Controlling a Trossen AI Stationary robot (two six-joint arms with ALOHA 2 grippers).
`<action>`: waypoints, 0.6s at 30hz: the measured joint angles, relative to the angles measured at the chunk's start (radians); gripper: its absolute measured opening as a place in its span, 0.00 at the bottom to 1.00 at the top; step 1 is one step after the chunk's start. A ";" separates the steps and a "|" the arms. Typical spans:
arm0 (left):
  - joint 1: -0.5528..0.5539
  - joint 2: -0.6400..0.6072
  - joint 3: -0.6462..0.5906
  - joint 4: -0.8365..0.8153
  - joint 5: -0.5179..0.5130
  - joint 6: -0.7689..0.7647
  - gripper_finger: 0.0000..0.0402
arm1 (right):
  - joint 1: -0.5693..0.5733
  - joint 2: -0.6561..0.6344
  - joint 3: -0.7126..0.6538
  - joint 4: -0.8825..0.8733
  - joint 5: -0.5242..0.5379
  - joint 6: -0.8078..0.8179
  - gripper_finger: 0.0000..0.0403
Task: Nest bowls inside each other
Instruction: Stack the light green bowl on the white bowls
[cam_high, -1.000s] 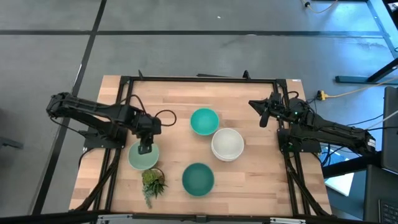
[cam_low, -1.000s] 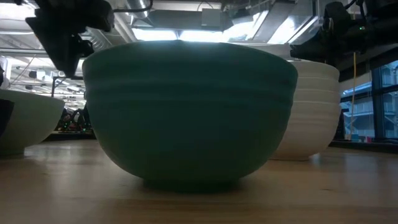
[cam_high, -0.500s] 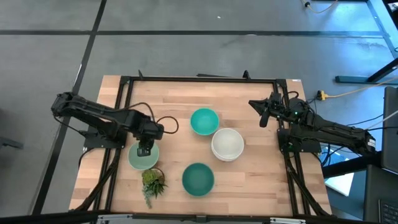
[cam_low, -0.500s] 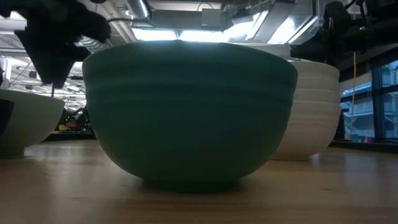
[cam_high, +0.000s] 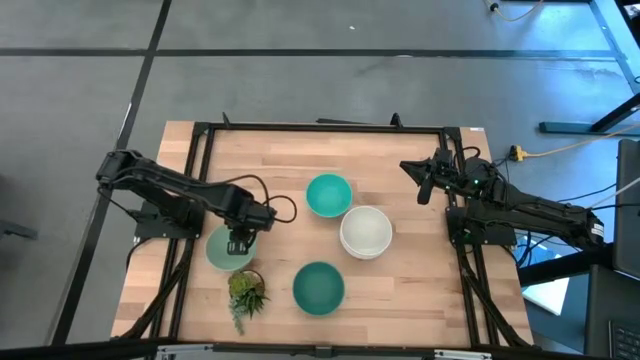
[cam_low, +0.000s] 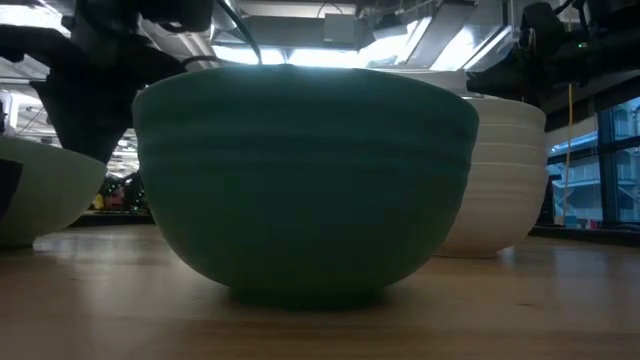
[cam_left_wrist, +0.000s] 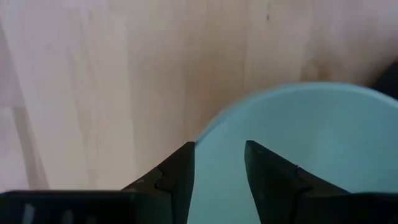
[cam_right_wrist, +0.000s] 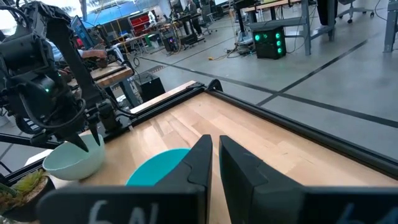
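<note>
Under left hand (cam_high: 238, 243): pale mint bowl (cam_high: 222, 254)

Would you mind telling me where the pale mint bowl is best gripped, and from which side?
Probably by its rim, from straight above. The mint bowl stands upright and open, with a thin rim and a round, smooth wall that offers no side hold. The left hand already hangs over it, one finger outside the rim and one inside, so closing there should pinch the wall. The potted plant crowds the near side.

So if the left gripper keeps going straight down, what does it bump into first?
Probably the pale mint bowl: the left gripper points down over its rim, fingers a little apart.
</note>
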 joint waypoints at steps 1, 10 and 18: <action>0.000 0.003 0.000 0.000 -0.008 0.000 0.34 | 0.000 0.000 0.000 0.000 0.000 0.001 0.08; 0.001 0.006 0.000 0.007 -0.024 0.002 0.34 | 0.000 0.000 0.000 0.000 0.000 0.000 0.08; 0.001 0.006 0.000 0.013 -0.032 0.002 0.34 | 0.000 0.000 0.000 0.000 0.000 -0.020 0.08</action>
